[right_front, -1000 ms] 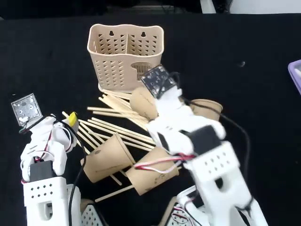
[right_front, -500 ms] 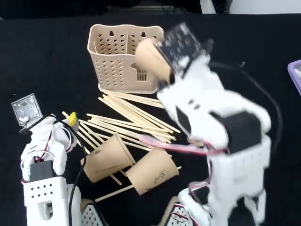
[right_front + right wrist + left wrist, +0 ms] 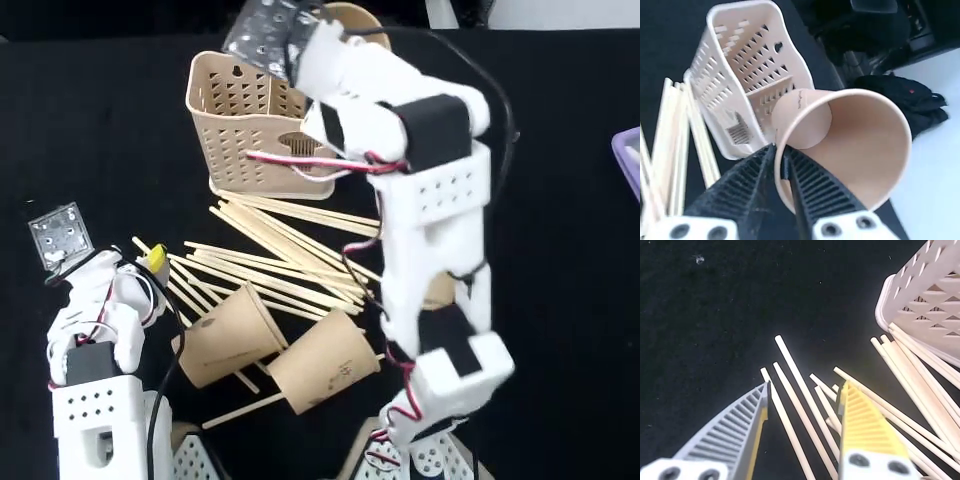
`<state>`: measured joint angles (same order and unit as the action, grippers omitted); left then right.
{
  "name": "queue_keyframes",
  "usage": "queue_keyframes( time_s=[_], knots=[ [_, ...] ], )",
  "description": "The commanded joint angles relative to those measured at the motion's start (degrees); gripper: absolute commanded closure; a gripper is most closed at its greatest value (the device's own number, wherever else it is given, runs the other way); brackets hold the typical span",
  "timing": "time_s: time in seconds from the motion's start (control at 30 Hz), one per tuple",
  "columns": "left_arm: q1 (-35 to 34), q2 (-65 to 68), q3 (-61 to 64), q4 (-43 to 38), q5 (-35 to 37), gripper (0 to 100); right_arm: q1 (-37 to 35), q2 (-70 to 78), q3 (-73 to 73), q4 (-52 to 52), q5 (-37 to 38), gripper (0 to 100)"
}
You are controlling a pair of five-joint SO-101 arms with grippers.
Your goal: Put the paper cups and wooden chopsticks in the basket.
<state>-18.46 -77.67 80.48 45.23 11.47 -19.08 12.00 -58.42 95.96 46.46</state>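
The flat black table [image 3: 560, 120] carries a beige perforated plastic basket [image 3: 250, 140], upright near the far side. Just in front lies a loose fan of pale wooden chopsticks [image 3: 270, 265]. Two brown paper cups [image 3: 225, 335] lie tipped over side by side, partly on the sticks. A half-hidden brown shape [image 3: 440, 292] may be a third cup. A purple object [image 3: 630, 150] sits at the table's edge.

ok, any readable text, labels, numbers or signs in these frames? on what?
No text can be read anywhere.
The held paper cup in the right tool: small dark mark near its base, too blurred to read.
One lying paper cup and the other lying paper cup: tiny dark print on their sides, too small to read.
The basket: a label patch on its front wall, too small to read.
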Motion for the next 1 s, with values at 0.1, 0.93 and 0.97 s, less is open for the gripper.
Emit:
queue_keyframes(
  time_s=[0.1,0.93,0.97],
  knots=[
    [0.0,-0.8,-0.6,-1.1,0.2,77,1.8,5.2,-8.4,0.1,1.6,98.8],
    [0.0,-0.8,-0.5,-1.1,-3.0,77,-2.0,11.2,-11.8,1.1,-6.3,67.8],
    [0.0,-0.9,-0.5,-1.1,-3.0,77,-2.0,11.1,-13.4,1.1,-7.2,67.8]
  ],
)
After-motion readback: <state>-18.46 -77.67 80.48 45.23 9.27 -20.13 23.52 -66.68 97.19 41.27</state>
